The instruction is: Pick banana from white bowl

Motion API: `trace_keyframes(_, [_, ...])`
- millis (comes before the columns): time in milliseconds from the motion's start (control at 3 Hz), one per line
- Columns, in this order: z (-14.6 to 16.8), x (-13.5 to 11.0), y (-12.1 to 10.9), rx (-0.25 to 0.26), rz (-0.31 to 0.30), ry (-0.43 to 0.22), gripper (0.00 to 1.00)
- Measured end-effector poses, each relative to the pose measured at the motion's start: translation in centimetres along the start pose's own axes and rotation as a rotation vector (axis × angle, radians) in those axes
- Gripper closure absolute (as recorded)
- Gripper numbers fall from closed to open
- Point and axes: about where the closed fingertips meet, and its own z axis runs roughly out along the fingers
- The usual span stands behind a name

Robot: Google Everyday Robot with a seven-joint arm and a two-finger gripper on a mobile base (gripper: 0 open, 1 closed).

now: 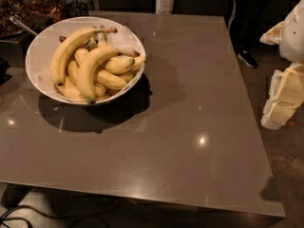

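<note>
The white bowl (42,49) is set on the grey tabletop (190,127), and it is heaped with bananas. The banana (87,72) to be picked is the big, long, very bent one. It is laid on top of the pile, near the middle of the white bowl. Its small dark tip is pointed at the near rim of the white bowl, and its other end is tucked among the shorter bananas (118,65). Just beside it, closer to the left wall of the white bowl, another long banana (66,51) with a thin brown stem is laid; that one is not wanted. The gripper (281,101) is held well apart from the white bowl, off to its right and past the edge of the tabletop, and nothing is touched by it. It is fully open. The banana is likely light but soft, so it could be bruised if it is squeezed hard. Its skin looks smooth and may be a bit slippery. It is best taken around its thick middle, where it is highest in the white bowl and least crowded, with the grip set across its width.
</note>
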Motion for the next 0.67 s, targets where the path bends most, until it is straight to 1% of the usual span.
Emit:
trace_keyframes(333, [0.0,0.0,0.0,0.0,0.0,0.0,0.0])
trace_keyframes(667, [-0.44,-0.68,-0.17,0.024,-0.018,0.006,0.0])
